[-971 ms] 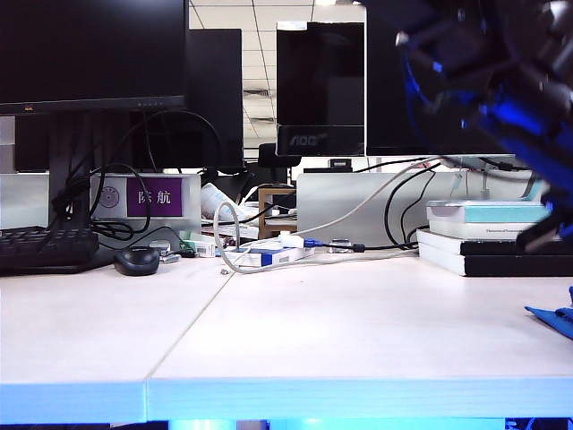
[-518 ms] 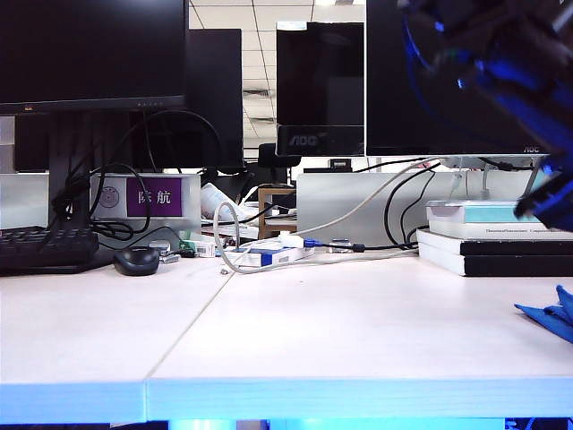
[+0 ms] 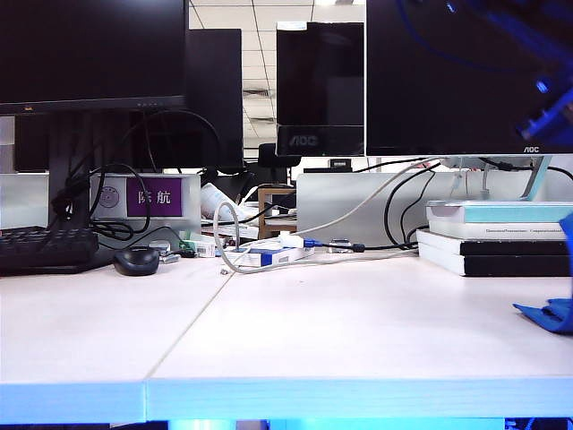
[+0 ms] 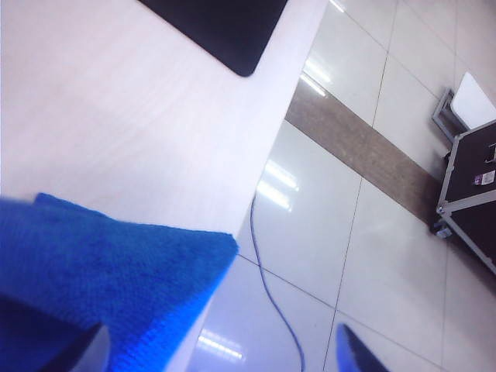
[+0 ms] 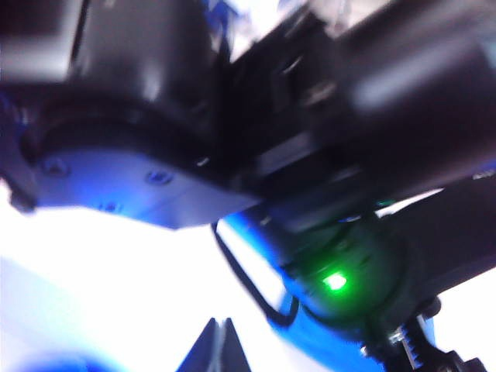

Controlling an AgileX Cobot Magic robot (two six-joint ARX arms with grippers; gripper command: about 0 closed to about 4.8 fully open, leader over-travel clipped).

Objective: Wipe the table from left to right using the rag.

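Rag point(image 3: 551, 315): partly raised at the far right edge of the table point(image 3: 358, 322) in the exterior view, only its left part inside the picture, a blue point sticking out toward the table's middle. In the left wrist view the rag point(image 4: 101, 271) is partly raised off the white top with one corner hanging just over the table point(image 4: 116, 132) edge, above the tiled floor point(image 4: 364, 232).

Left gripper point(image 4: 209, 353): seen only as two dark blue fingertips at the border of the left wrist view, one beside the rag, the other point(image 4: 360, 356) well apart over the floor. Fingers spread wide; nothing between them; rag not held. In the exterior view a blurred blue-and-black arm point(image 3: 537, 81) sits at the upper right corner, above the rag and clear of the table.

Right gripper point(image 5: 219, 345): right wrist view is blurred and mostly filled by a dark arm body with a green light point(image 5: 335, 280). Two dark fingertips show at the picture border, close together. Fully closed. Nothing visible in them.

Table: two white panels, seam point(image 3: 183, 336) running front to back left of centre. Back of table: mouse point(image 3: 137, 261), keyboard point(image 3: 45, 248), cables point(image 3: 269, 251), monitors point(image 3: 89, 54). Stack of books point(image 3: 488, 237) at right rear, behind the rag and apart from it.

A black mat point(image 4: 221, 27) lies on the table near the edge in the left wrist view.
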